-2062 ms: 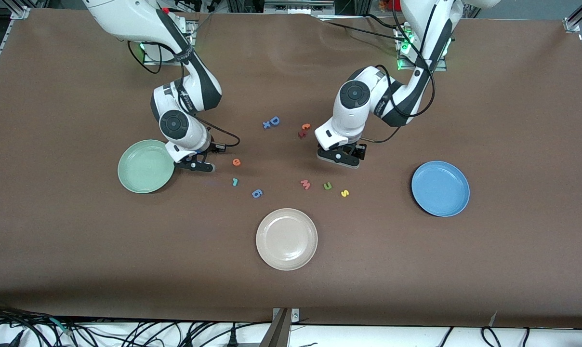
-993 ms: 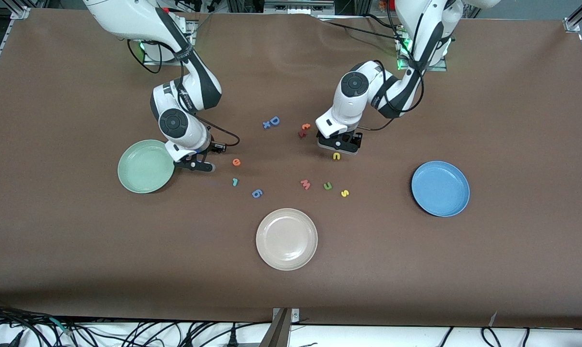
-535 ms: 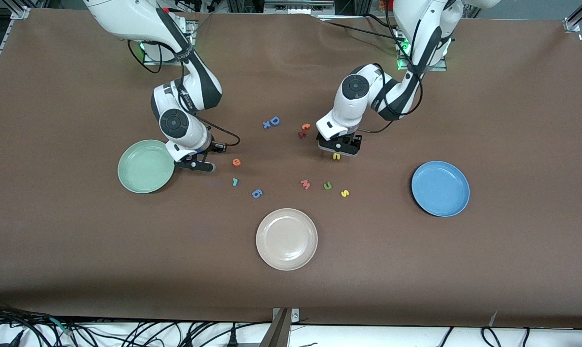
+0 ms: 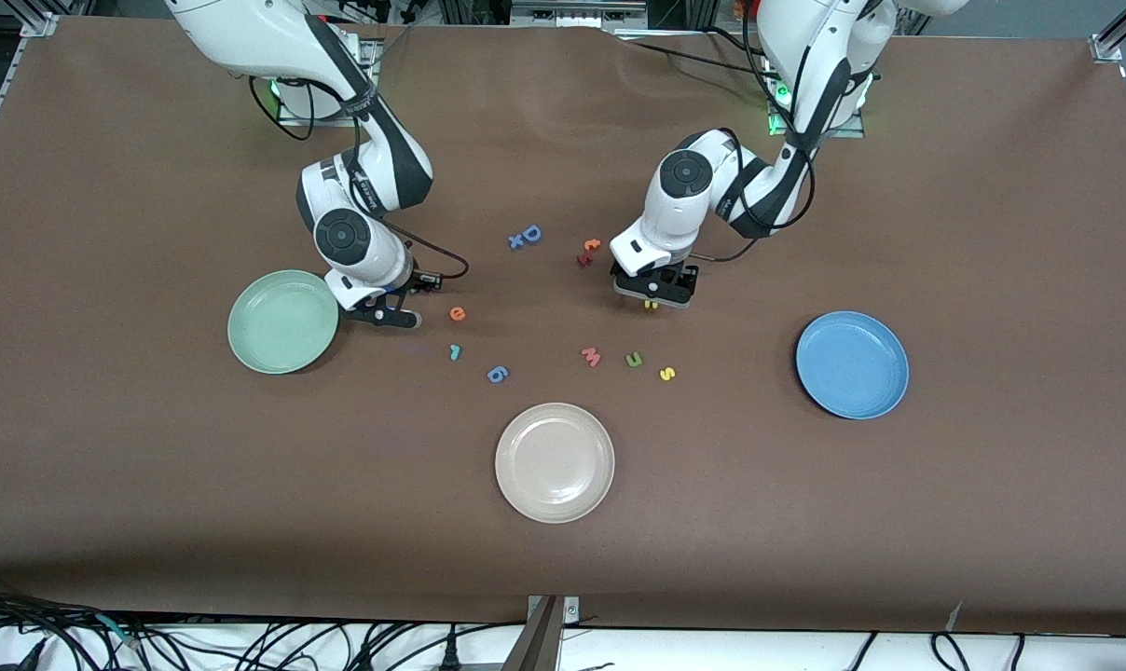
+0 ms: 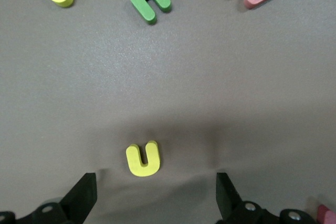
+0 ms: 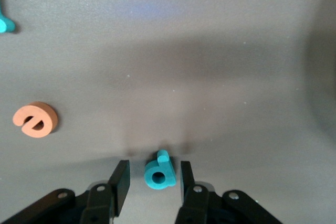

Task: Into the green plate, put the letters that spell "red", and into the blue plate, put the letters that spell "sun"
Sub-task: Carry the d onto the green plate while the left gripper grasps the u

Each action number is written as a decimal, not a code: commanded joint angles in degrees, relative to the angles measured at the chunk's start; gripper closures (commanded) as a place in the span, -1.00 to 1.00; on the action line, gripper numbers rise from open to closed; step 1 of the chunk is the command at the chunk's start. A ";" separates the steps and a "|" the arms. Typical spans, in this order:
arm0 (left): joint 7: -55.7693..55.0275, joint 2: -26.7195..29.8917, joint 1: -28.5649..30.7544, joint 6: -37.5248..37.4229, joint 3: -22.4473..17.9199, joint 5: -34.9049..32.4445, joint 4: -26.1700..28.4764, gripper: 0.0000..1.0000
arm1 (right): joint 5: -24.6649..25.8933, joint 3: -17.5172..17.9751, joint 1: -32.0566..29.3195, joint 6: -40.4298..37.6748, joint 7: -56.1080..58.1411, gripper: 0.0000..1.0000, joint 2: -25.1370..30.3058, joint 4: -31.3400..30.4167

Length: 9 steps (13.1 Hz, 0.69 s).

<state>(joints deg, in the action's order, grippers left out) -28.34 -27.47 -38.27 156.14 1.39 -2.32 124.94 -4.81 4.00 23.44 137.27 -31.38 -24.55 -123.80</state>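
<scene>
In the front view the right gripper (image 4: 383, 315) hid the teal d (image 6: 160, 171), and the left gripper (image 4: 652, 295) covered all but a sliver of the yellow n (image 4: 652, 304). Both wrist views cut off the gripper bodies at the picture's edge. A red letter (image 5: 327, 215) showed only a corner. The teal r (image 6: 5, 22) was half cropped.

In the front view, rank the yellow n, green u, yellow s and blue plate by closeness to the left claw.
1. Yellow n: on the table between the open left claw's fingers.
2. Green u: nearer the front camera.
3. Yellow s: beside the u, slightly farther out.
4. Blue plate: toward the left arm's end.
</scene>
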 commanded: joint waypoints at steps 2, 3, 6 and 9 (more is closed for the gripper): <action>-1.20 -2.05 0.22 0.21 -0.25 -1.55 -2.68 -0.99 | -1.26 0.22 0.11 1.24 -0.08 0.06 -0.41 -0.74; -1.19 -2.41 0.48 0.21 -0.25 -1.55 -3.03 -0.98 | -1.17 0.22 0.11 1.24 -0.08 0.07 -0.41 -0.74; -0.93 -3.20 0.92 0.21 -0.25 -1.55 -4.18 -0.82 | -1.17 0.22 0.11 1.50 -0.08 0.25 -0.41 -0.74; -0.67 -3.20 1.27 0.13 -0.25 -1.55 -4.18 -0.54 | -1.26 0.22 0.11 1.50 -0.08 0.61 -0.32 -0.74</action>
<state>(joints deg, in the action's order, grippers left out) -28.50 -29.98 -37.48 156.19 1.07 -2.32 121.79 -4.90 4.00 23.44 137.74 -31.39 -24.94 -123.79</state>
